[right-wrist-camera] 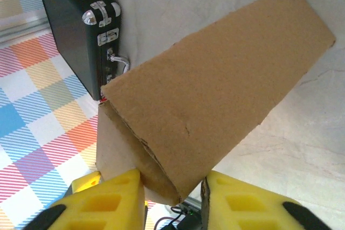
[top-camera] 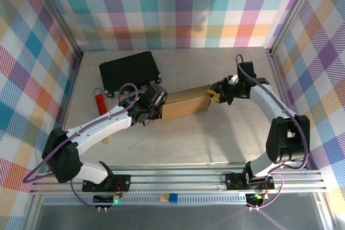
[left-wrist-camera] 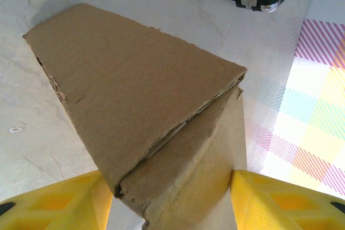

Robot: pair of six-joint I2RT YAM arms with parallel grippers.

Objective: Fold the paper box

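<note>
Starting on the left with a small red cylinder (top-camera: 100,102), lying on the table (top-camera: 188,144) just off the near-left corner of the black case (top-camera: 129,70). Too small to identify, honestly.

Next up, the left gripper (top-camera: 159,103), parked right at the near-right corner of the black case, yellow fingers (left-wrist-camera: 64,203) parted around one end of the paper box (top-camera: 185,104). Not gripping it, going by the left wrist view: a gap between the left pad and the cardboard, layers bunched up and gaping a bit at the edge.

Then the paper box itself, plain brown, stretched out just to the right of the black case and slightly nearer the arm bases, spanning between the two grippers. Looks partly folded, with a top panel slanting over a lower layer.

Finally the right gripper (top-camera: 215,95), well to the right of the black case, clamped onto the other end of the paper box, cardboard corner pinched between its yellow fingers (right-wrist-camera: 108,197). Silver latches and handle of the black case peeking out past the box in the right wrist view.
</note>
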